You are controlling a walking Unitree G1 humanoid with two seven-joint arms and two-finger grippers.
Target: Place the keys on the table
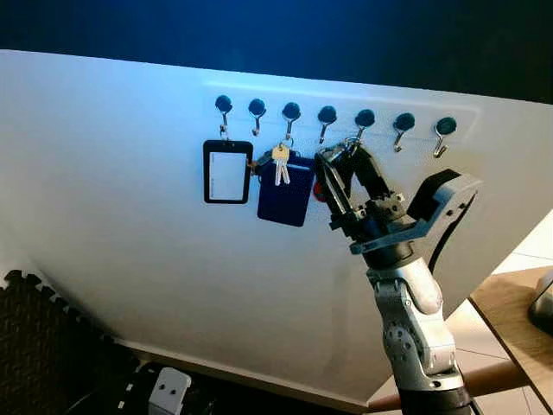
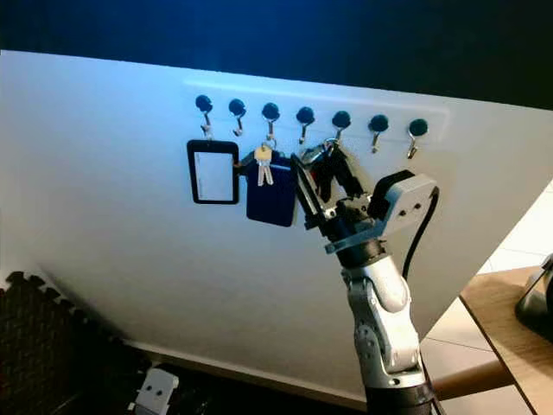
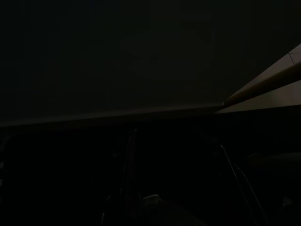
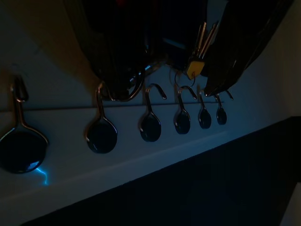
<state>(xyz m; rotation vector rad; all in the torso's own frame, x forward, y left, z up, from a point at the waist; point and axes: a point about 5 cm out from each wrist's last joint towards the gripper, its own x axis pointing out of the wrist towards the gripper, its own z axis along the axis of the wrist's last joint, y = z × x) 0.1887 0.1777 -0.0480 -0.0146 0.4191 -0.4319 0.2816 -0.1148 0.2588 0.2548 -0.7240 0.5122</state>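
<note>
A bunch of silver keys (image 1: 281,164) with a yellow-capped head hangs from the third hook (image 1: 291,111) of a hook row on the white wall, in front of a dark blue tag (image 1: 287,197). My right gripper (image 1: 340,156) is raised to the wall just right of them, open. Its fingertips are at a metal ring (image 1: 350,143) hanging from the fifth hook (image 1: 365,118), and something red (image 1: 320,187) shows between the fingers. In the right wrist view the keys (image 4: 200,44) hang between the two dark fingers (image 4: 117,47). My left arm hangs idle in the dark.
A black-framed card holder (image 1: 227,171) hangs left of the keys. A wooden table (image 1: 510,320) stands at the lower right with a dark object (image 1: 544,303) on it. Black foam mat (image 1: 34,337) lies on the floor below the wall, and the small white thing there is part of my left arm.
</note>
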